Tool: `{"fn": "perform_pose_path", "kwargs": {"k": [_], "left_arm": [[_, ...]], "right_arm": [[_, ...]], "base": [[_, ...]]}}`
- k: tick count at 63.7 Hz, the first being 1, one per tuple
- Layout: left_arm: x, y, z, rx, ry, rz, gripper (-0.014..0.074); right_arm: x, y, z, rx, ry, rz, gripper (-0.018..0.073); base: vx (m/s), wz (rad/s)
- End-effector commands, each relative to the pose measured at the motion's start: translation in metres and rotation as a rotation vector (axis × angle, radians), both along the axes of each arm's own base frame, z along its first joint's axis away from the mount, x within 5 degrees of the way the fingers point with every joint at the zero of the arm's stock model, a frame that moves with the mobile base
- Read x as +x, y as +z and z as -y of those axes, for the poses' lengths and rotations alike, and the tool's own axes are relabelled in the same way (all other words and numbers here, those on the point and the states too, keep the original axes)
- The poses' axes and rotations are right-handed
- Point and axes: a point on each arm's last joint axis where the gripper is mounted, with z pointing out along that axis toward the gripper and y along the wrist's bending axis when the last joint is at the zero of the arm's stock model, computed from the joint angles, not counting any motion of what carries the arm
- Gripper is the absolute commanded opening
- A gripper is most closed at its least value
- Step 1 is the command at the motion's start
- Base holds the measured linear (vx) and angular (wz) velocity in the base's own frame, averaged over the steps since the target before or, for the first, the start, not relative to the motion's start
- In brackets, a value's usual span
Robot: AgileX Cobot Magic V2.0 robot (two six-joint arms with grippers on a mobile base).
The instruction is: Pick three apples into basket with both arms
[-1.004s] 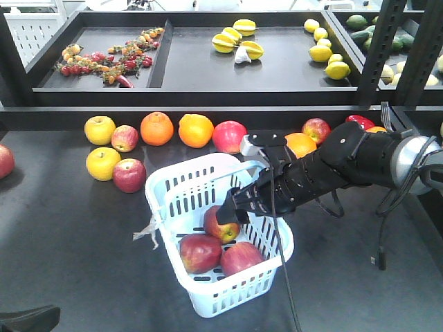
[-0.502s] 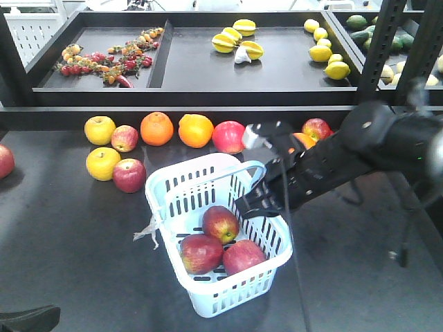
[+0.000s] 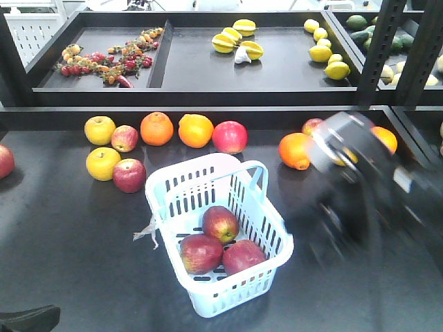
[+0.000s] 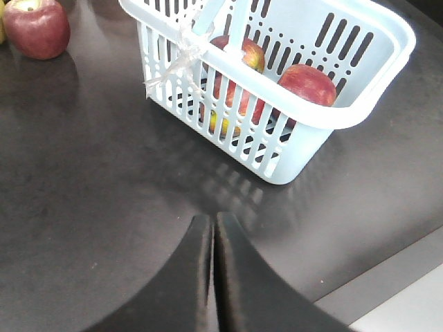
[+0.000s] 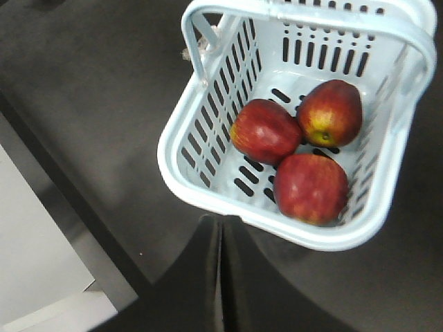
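Fingers pressed together and empty, the black right gripper (image 5: 218,277) is moving off to the right of the pale blue slotted plastic basket (image 5: 208,187) holding three dark red apples (image 5: 297,149), oranges (image 3: 196,130) lined up beyond.

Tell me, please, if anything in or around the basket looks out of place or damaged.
Only a shred of clear plastic tied to the basket hangs loose. The three apples lie inside; nothing looks spilled or broken.

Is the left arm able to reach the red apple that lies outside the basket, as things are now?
Probably yes. In the left wrist view the apple lies on bare table left of the basket, nothing between. The left gripper is shut and must open first.
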Motion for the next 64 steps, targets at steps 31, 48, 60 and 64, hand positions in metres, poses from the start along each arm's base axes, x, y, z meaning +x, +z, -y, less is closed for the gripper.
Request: {"fn": "perform_pose_path", "kwargs": {"k": [31, 48, 60, 64], "left_arm": [[0.005, 0.013, 0.002, -0.052, 0.019, 0.067, -0.0006], [0.005, 0.013, 0.002, -0.052, 0.019, 0.066, -0.0006], [0.005, 0.013, 0.002, -0.052, 0.019, 0.066, -0.0006], [0.005, 0.013, 0.002, -0.052, 0.019, 0.066, -0.0006]], "right_arm": [[-0.103, -0.071, 0.059, 0.122, -0.316, 0.316, -0.0004], [-0.104, -0.070, 0.059, 0.127, -0.312, 0.314, -0.0004], [-0.104, -0.070, 0.059, 0.127, -0.312, 0.314, -0.0004], [-0.104, -0.070, 0.059, 0.127, -0.312, 0.314, -0.0004]], "base": [[0.00, 0.00], [0.00, 0.00], [0.00, 0.00], [0.00, 0.00]]}}
